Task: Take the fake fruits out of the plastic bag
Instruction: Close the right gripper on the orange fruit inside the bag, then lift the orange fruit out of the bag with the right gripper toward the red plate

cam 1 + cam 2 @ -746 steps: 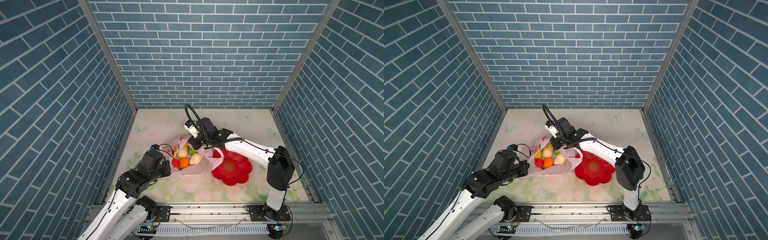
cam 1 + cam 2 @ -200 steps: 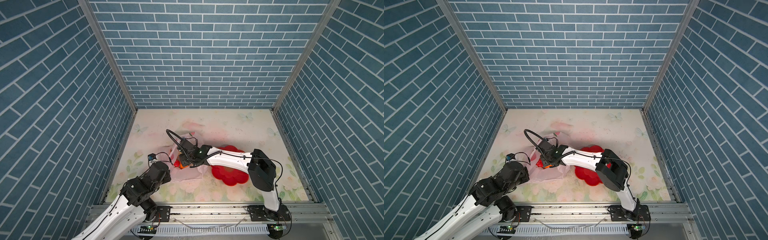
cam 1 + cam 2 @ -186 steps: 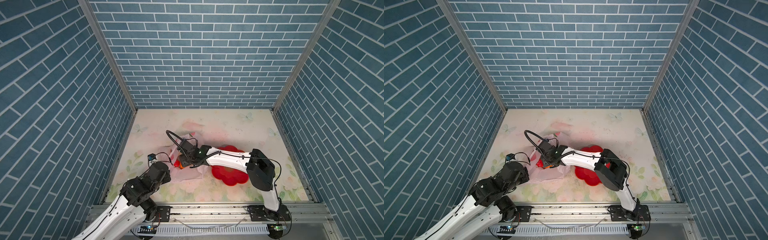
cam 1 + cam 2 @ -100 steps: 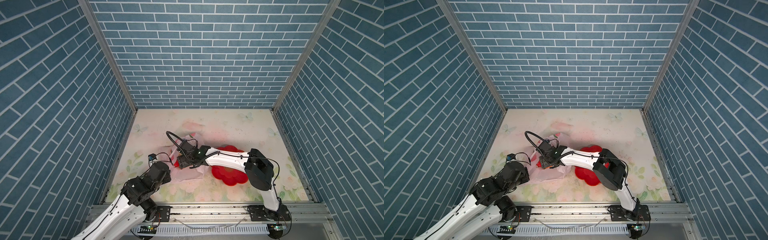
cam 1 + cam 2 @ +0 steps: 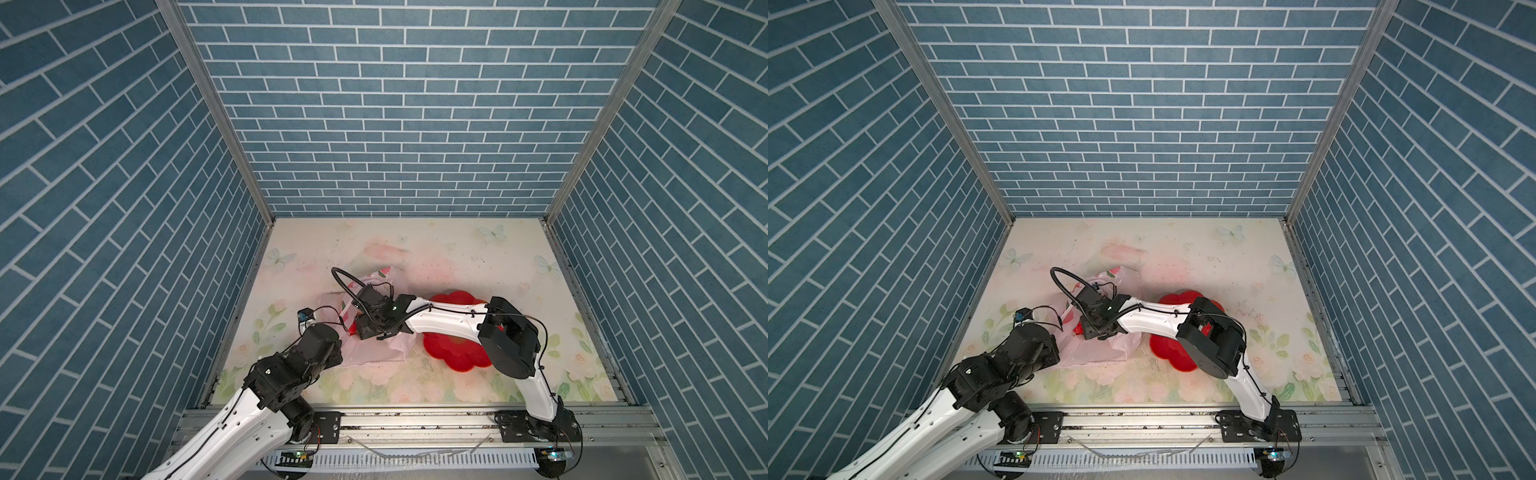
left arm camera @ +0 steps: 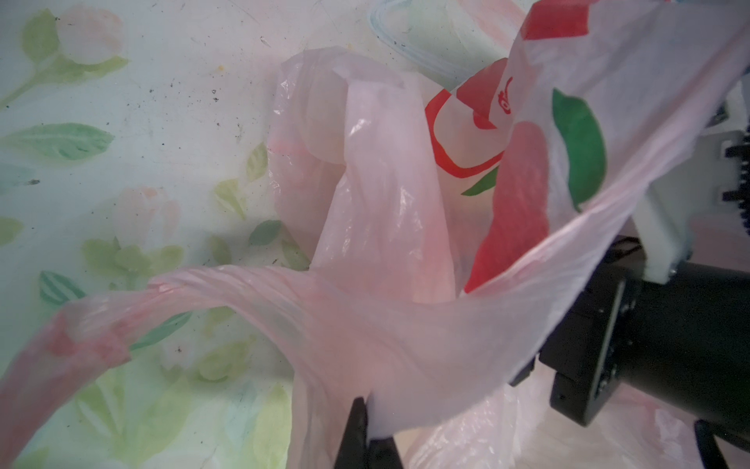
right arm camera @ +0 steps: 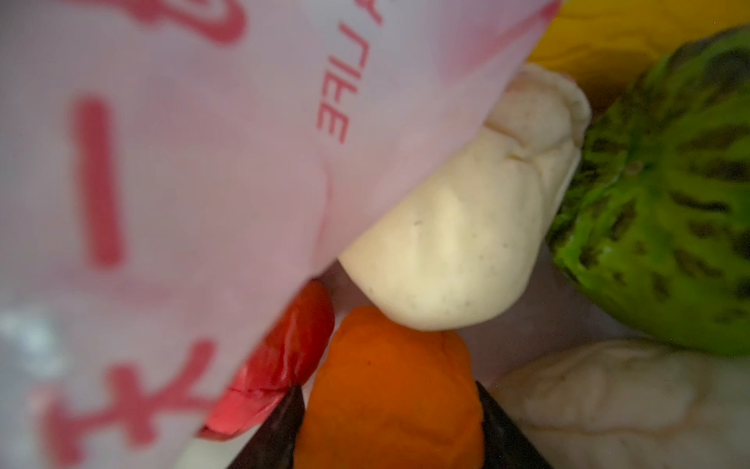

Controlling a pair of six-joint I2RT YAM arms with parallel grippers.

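Observation:
The pale-pink plastic bag lies left of centre on the flowered table. My left gripper is shut on a stretched fold of the bag at its near-left rim. My right gripper reaches inside the bag, and its two dark fingers press both sides of the orange fruit. Around it lie a wrinkled red fruit, a cream lumpy one, a green speckled one, another cream one and a yellow piece. In both top views the right wrist hides most of the fruits.
A red flower-shaped dish sits right of the bag, partly under my right arm's forearm. Blue brick walls close in the left, right and far sides. A metal rail runs along the front edge.
Since the earliest frames my right gripper came down from above the bag's far side into the bag, and the left gripper sank a little. Over the last second both arms hardly moved.

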